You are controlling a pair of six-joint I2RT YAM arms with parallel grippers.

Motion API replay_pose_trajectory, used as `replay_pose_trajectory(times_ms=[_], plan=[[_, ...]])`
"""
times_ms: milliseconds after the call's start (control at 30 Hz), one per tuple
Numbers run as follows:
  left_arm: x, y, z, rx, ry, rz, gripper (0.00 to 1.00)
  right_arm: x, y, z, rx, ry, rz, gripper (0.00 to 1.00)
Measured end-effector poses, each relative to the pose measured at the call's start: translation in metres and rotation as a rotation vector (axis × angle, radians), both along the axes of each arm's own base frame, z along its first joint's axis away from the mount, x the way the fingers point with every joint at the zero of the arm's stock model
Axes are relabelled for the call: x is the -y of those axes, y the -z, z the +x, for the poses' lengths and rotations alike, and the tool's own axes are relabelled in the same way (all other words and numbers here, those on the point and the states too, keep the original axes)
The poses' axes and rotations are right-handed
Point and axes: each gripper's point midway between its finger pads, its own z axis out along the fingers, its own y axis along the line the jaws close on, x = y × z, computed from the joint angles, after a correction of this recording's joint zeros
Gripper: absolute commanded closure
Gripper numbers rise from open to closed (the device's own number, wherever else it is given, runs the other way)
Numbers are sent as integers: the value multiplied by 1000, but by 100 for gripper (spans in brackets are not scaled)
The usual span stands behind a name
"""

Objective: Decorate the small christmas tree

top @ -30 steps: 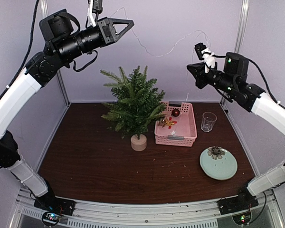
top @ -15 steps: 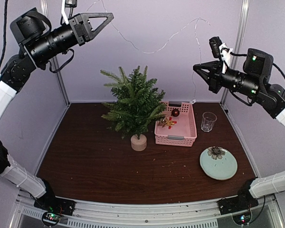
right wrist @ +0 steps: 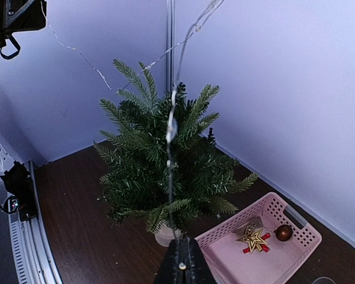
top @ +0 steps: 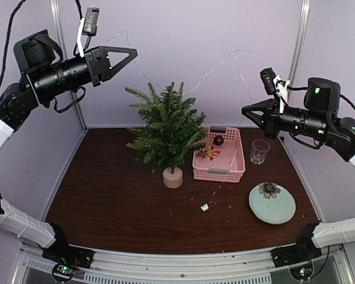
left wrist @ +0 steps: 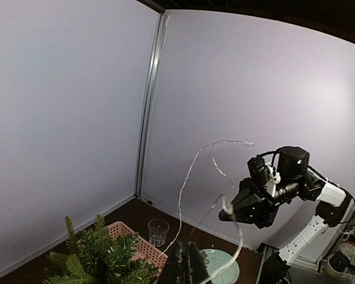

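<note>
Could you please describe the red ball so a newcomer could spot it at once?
Find the small christmas tree mid-table; a pink basket sits just to its right in the top view. Near the basket's far wall lies the red ball, round and dark, unlike the spiky gold star beside it.

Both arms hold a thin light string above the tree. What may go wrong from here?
1. The loose tail of the light string runs past the pink basket down to the table; moving the right gripper may drag the basket or catch the glass.
2. Draping the string may tip the small christmas tree on its narrow stump base.
</note>
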Motion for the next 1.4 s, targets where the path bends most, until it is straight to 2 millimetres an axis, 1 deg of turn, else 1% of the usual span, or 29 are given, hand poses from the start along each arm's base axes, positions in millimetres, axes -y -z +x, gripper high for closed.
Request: replay_pose_trajectory(times_ms=[67, 167, 267, 367, 433, 533, 667, 833, 933, 1033, 1133, 1267, 1400], plan=[[0, 11, 7, -18, -32, 18, 100, -2, 3, 2, -17, 1, 4, 100], [1, 25, 18, -39, -75, 37, 100, -2, 2, 6, -25, 21, 17, 100], [1, 34, 28, -46, -121, 51, 100, -1, 0, 11, -24, 47, 30, 100], [-4, 34, 42, -41, -187, 48, 100, -2, -5, 19, -20, 72, 39, 100], [-10, 32, 54, -36, -234, 35, 100, -4, -12, 25, -12, 87, 49, 100], [-27, 27, 79, -32, -326, 5, 100, -7, -22, 33, 7, 104, 67, 100], [-44, 26, 109, -41, -419, -19, 100, -8, -34, 47, 22, 135, 93, 100], [-62, 31, 144, -74, -498, -53, 100, -7, -45, 72, 21, 197, 124, 100], [-70, 35, 162, -93, -524, -72, 100, -6, -49, 86, 19, 226, 136, 100], [-74, 37, 176, -108, -533, -90, 100, -2, -50, 100, 9, 263, 149, 100], [-77, 37, 187, -111, -533, -118, 100, 7, -49, 116, -1, 314, 169, 100], [-76, 38, 201, -116, -516, -150, 100, 19, -41, 135, -33, 367, 188, 100], [-68, 47, 215, -131, -490, -159, 100, 19, -27, 150, -74, 391, 192, 100]])
